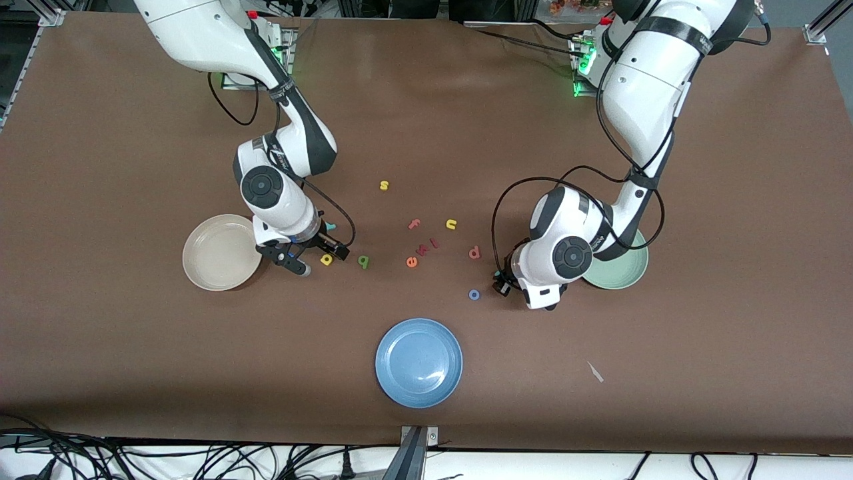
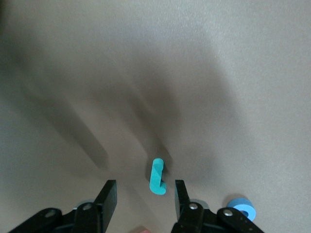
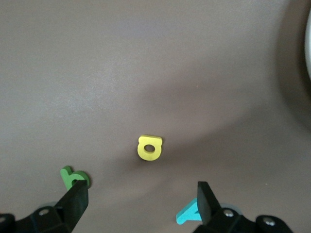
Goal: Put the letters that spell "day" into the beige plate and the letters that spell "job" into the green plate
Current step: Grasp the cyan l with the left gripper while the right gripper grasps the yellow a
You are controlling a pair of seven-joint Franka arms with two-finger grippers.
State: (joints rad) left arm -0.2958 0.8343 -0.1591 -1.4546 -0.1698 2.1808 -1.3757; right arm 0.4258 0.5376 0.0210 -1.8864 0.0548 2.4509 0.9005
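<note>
Two pickups are starting: my left gripper [image 2: 146, 194], jaws half-parted, is straddling the teal hook-shaped foam "j" [image 2: 157, 176] on the table near the pale green plate [image 1: 630, 272]; next I'm squeezing it. My right gripper [image 3: 141, 204], wide open, is hovering over the yellow foam "a" [image 3: 149, 147] beside the beige plate [image 1: 200, 267].

The front camera is looking steeply down from high across the counter [image 1: 133, 373], facing both arm bases and taking in the whole surface. Each wrist camera is looking down from close above. The left one is sharing the teal "j" [image 2: 157, 176] area with the front view; the right one is sharing the yellow "a" [image 3: 149, 147] [image 1: 326, 259].
</note>
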